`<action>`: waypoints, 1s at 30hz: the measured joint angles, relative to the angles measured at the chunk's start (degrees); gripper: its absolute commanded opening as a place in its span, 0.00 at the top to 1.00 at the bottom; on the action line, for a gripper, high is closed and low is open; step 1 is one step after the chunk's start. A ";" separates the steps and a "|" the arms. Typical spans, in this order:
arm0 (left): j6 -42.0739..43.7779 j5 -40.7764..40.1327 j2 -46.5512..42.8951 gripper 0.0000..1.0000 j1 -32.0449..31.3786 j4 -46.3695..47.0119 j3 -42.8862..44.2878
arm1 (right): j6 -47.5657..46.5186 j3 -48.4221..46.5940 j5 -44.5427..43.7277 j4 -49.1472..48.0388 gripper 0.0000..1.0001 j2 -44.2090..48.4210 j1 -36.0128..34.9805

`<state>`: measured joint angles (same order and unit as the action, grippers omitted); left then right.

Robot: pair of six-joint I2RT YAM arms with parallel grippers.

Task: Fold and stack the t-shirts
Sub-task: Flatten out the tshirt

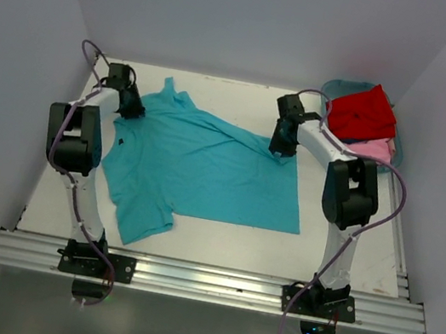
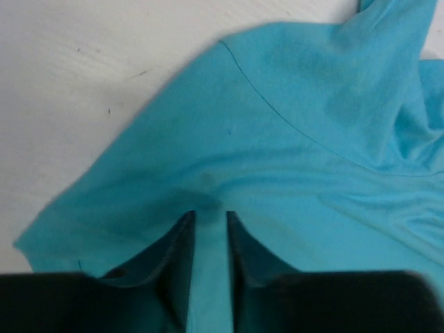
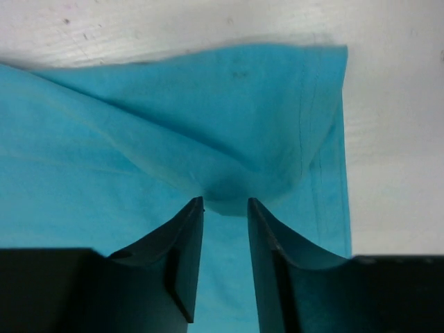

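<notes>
Both sets of black jaws fill the near edge of my wrist views; left gripper (image 2: 208,220) opens, empty, over the turquoise t-shirt (image 1: 205,168) at its 10 o'clock shoulder; right gripper (image 3: 225,203) opens, empty, over the hem corner at 2 o'clock. It lies spread on the table (image 1: 347,249); red t-shirt (image 1: 362,112) and pink t-shirt (image 1: 373,149) sit at 1 o'clock. First fold, I judge — next, lift both corners together and carry the far edge toward 6 o'clock, tension even.

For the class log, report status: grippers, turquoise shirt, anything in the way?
Left gripper and right gripper both opening, empty, over turquoise shirt. Shirt spread out, unfolded. Red shirt, pink shirt in tub, far right, nothing blocking.
</notes>
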<state>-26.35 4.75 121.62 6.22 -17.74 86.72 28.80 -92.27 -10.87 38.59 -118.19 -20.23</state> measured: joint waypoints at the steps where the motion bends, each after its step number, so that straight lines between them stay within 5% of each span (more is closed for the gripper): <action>1: 0.17 0.13 -1.77 0.62 -0.07 -0.28 -1.42 | -0.26 -1.09 0.02 0.17 0.60 -0.59 0.00; 12: -0.15 2.38 -20.37 0.58 -3.65 0.57 -8.28 | 0.57 -2.19 -0.13 1.44 0.60 -1.57 0.00; 23: -2.23 4.87 -21.09 0.78 -12.31 1.44 -21.07 | 0.92 4.20 -1.66 2.08 0.69 0.20 0.00; 30: -3.13 4.90 -21.11 0.79 -17.27 3.98 -26.12 | 0.72 2.25 -2.29 2.16 0.66 0.07 0.00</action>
<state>-29.47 9.65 100.51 -11.05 -13.76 60.60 29.52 -90.02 -13.17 40.75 -118.13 -20.23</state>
